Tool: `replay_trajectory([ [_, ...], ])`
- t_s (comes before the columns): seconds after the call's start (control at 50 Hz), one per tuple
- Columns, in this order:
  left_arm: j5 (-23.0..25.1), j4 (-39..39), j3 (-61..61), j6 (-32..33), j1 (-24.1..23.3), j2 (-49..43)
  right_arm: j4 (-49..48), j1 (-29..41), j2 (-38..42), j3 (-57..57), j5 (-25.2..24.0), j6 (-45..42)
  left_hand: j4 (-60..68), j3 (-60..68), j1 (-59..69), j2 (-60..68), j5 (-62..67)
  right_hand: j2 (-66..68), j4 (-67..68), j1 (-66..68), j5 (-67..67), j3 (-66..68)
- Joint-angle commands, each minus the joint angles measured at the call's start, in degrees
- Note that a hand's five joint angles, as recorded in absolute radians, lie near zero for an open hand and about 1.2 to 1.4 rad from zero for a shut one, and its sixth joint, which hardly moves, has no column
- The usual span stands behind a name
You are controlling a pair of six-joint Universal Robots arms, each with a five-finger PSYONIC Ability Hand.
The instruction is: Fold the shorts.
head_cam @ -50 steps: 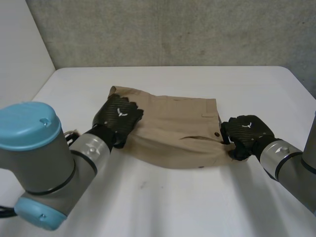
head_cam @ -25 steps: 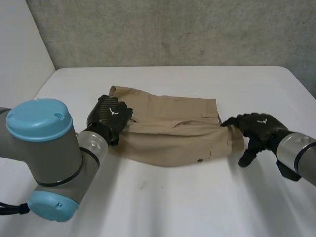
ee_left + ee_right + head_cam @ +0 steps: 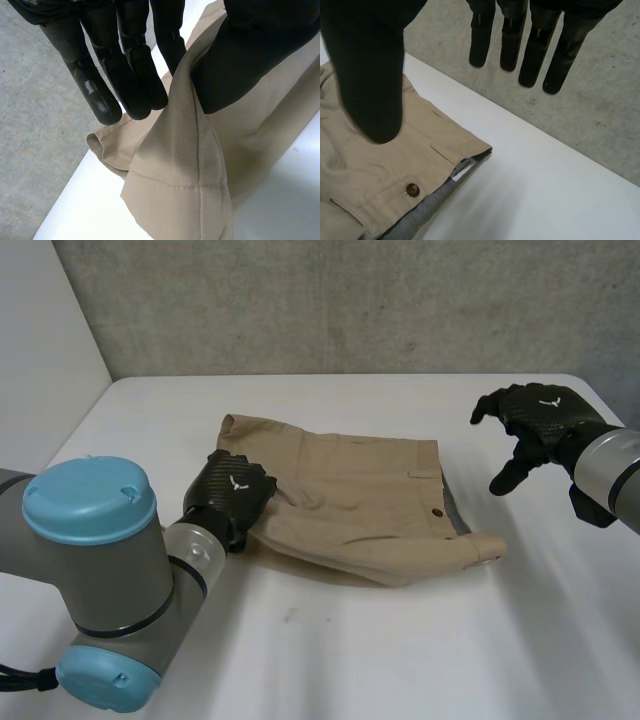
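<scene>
White table [image 3: 330, 650], grey concrete wall [image 3: 350, 300] behind. Tan shorts [image 3: 360, 495] lie mid-table, long axis left-right: leg hems at the left end, waistband with button [image 3: 437, 511] at the right.

Step, as I read it: the shorts are not doubled lengthwise yet, the far leg flat and the near leg bunched at the left hand, so the first fold is not done. The cross fold, legs over to the waistband, is not done yet. The near right corner [image 3: 482, 545] is rolled up and not flat, and the near edge runs skewed.

Left hand [image 3: 232, 495]: at the left end of the shorts, on the near leg hem. In the wrist view the thumb [image 3: 245, 55] sits on one side of a raised ridge of cloth and the fingers [image 3: 135, 80] on the other, pinching that ridge. The hemmed corner hangs out past the fingertips. The forearm comes in low from the near left, hand just above the table.

Right hand [image 3: 540, 420]: lifted off the table, to the far right of the waistband, well apart from the cloth. Fingers spread and roughly straight, thumb out, holding nothing. Palm faces down toward the waistband corner.

Next move calls for:
- left hand keeps its pinch and draws the near leg toward the near side, opening the shorts out
- right hand comes down to pin or flatten the rolled near right corner first
- risk: a one-corner pinch drags only the top layer and the shorts skew further
</scene>
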Motion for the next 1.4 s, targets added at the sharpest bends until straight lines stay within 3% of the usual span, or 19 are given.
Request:
replay_trajectory([
  [0.02, -0.01, 0.07, 0.10, -0.07, 0.12, 0.11, 1.21, 0.20, 0.29, 1.67, -0.20, 0.02, 11.55, 11.75, 14.58, 11.42, 14.32, -1.01, -1.24, 2.10, -0.94, -0.97],
  [0.46, 0.08, 0.07, 1.16, 0.02, 0.38, -0.68, -1.16, 2.75, 0.38, 13.90, -0.99, -1.57, 11.55, 11.75, 14.58, 11.42, 14.32, 2.52, 2.30, 5.63, 2.59, 2.57],
  [0.52, -0.01, -0.02, 1.07, -0.07, 0.38, -0.51, -3.62, 3.10, 3.45, 14.07, -0.20, -2.88, 11.55, 11.75, 14.58, 11.42, 14.32, 7.89, 7.67, 11.00, 7.96, 7.94],
  [0.56, -0.01, -0.02, 0.63, -0.16, 0.29, -0.24, -5.82, 3.18, 6.70, 13.46, -0.20, -4.64, 11.55, 11.75, 14.58, 11.42, 14.32, 19.79, 19.57, 22.90, 19.86, 19.84],
  [0.6, -0.01, -0.11, 0.20, -0.33, 0.12, -0.24, -6.61, 3.27, 7.85, 13.02, -0.20, -5.25, 11.55, 11.75, 14.58, 11.42, 14.32, 37.07, 36.85, 40.18, 37.14, 37.12],
  [0.62, -0.01, -0.28, -0.33, -0.60, -0.06, -0.24, -6.87, 3.53, 8.55, 12.49, -0.20, -5.61, 11.55, 11.75, 14.58, 11.42, 14.32, 55.76, 55.54, 58.87, 55.83, 55.81],
  [0.72, -0.10, -1.69, -2.45, -1.74, -0.06, 0.73, -6.61, 5.55, 8.12, 11.17, 0.50, -5.70, 11.55, 11.75, 14.58, 11.42, 14.32, 55.95, 55.73, 59.06, 56.02, 56.00],
  [0.78, -0.19, -5.12, -4.03, -3.15, -0.32, 4.15, -6.61, 6.44, 2.77, 12.22, 0.33, -5.78, 11.55, 11.75, 14.58, 11.42, 14.32, 55.95, 55.73, 59.06, 56.02, 56.00],
  [0.8, -0.10, -10.77, -6.12, -5.93, -0.67, 7.98, -6.35, 6.35, -1.16, 12.66, 0.33, -5.96, 11.55, 11.75, 14.58, 11.42, 14.32, 55.95, 55.73, 59.06, 56.02, 56.00],
  [0.84, -0.10, -12.48, -6.66, -6.92, -0.76, 8.98, -5.65, 6.44, -4.44, 13.19, 0.24, -6.40, 11.55, 11.75, 14.58, 11.42, 14.32, 55.95, 55.73, 59.06, 56.02, 56.00],
  [0.88, -0.01, -18.97, -9.11, -10.77, -1.03, 12.92, -3.03, 6.44, -6.90, 13.89, 0.15, -7.97, 11.55, 11.75, 14.58, 11.42, 14.32, 55.95, 55.73, 59.06, 56.02, 56.00],
  [1.08, 0.78, -35.86, -15.54, -14.84, -0.50, 25.41, 17.01, 6.79, -7.71, 13.72, 0.42, -24.40, 11.55, 11.75, 14.58, 11.42, 14.32, 55.95, 55.73, 59.06, 56.02, 56.00],
  [1.1, 0.87, -39.01, -15.89, -14.84, -0.41, 27.86, 23.38, 6.61, -8.05, 13.63, 0.68, -30.51, 11.55, 11.75, 14.58, 11.42, 14.32, 55.95, 55.73, 59.06, 56.02, 56.00],
  [1.2, 0.96, -48.76, -15.28, -14.58, -0.76, 34.54, 31.53, 5.91, -10.78, 12.84, -0.81, -35.67, 11.55, 11.75, 14.58, 11.42, 14.32, 55.95, 55.73, 59.06, 56.02, 56.00],
  [1.3, 0.69, -49.94, -12.82, -12.82, -0.41, 37.20, 31.45, 6.00, -11.84, 10.03, -2.39, -34.88, 11.55, 11.75, 14.58, 11.42, 14.32, 55.95, 55.73, 59.06, 56.02, 56.00],
  [1.4, 0.61, -43.54, -10.97, -7.55, 1.87, 36.32, 29.70, 5.74, -11.40, 7.49, -4.59, -29.97, 11.55, 11.75, 14.58, 11.42, 14.32, 55.95, 55.73, 59.06, 56.02, 56.00],
])
